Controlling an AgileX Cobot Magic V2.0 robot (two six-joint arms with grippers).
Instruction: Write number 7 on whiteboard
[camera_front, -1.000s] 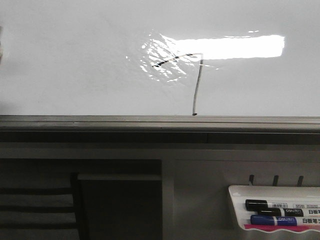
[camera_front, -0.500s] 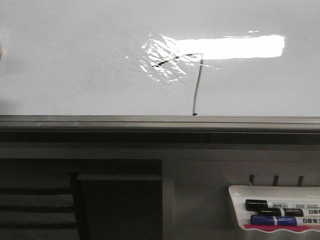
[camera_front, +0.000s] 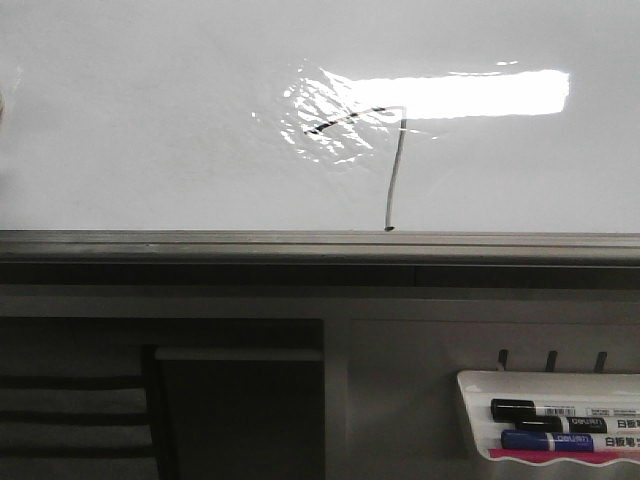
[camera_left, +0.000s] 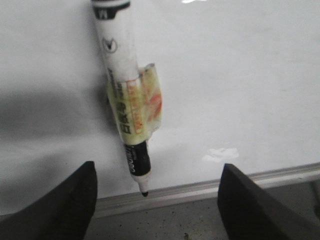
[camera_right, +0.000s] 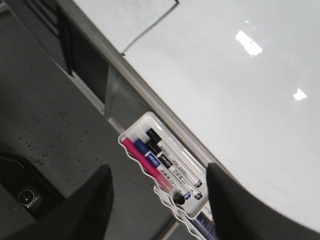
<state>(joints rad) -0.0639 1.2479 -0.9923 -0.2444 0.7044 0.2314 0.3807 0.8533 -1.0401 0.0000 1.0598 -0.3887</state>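
Note:
The whiteboard (camera_front: 150, 120) fills the upper half of the front view, with a bright reflection. On it is the number 7 (camera_front: 392, 170), a slanted top stroke and a long downstroke that ends at the grey rail (camera_front: 300, 245). Part of its line also shows in the right wrist view (camera_right: 150, 27). In the left wrist view a black-tipped marker (camera_left: 127, 100) with a wrap of yellowish tape lies on the board (camera_left: 225, 75), its tip at the rail. My left gripper (camera_left: 157, 200) is open and empty, jaws wide apart short of the marker. My right gripper (camera_right: 160, 205) is open and empty over the marker tray.
A small white marker tray (camera_front: 475, 410) hangs below the board at the right, holding black, blue and pink markers (camera_right: 165, 162). A dark recessed shelf (camera_front: 240, 420) sits under the rail at the left. Speckled grey floor (camera_right: 45, 115) lies below.
A pale blur at the left edge of the front view has slid almost out of frame. The 7, the board and the tray are unchanged.

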